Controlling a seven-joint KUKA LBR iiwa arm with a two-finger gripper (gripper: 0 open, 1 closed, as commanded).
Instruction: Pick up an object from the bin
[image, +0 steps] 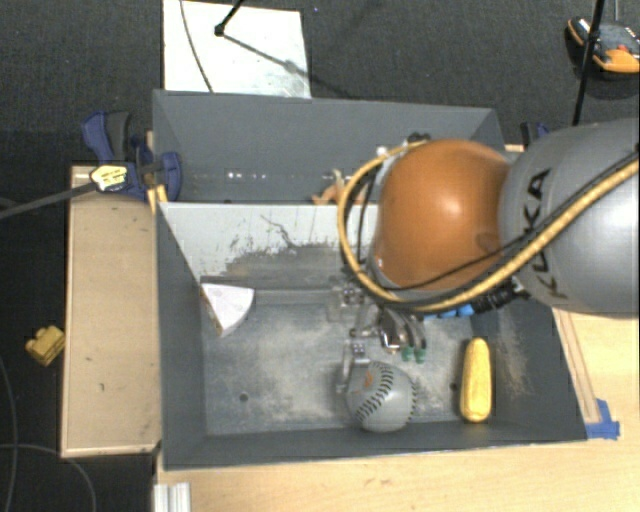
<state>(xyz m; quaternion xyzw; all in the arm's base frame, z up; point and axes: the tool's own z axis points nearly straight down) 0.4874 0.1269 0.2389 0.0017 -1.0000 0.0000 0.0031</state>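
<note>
My pincer is down low in the bin, close to the near wall and a little right of the middle of the floor. The arm comes in from the right, its silver link crossing above the bin's right side. The wrist bends downward under the round orange cover, so the tool points at the floor. Black and yellow cables loop round the cover's left side and run back along the arm.

Just below the pincer and slightly to its right lies a grey ball with baseball-like stitching, resting on the floor right against the near wall. The pincer's metal tip sits at the ball's upper left edge, touching it or nearly so; I cannot tell which. Nor can I tell whether the pincer is open or closed. The cover and wrist hide its upper part, and what shows below them is a tangle of small metal pieces against the grey floor.

To the right of the ball, apart from it, a yellow oblong thing lies with its long side running away from the near wall. Well off to the left, a white wedge-shaped piece sits by the left wall. The cover hides much of the floor at the back right.
</note>
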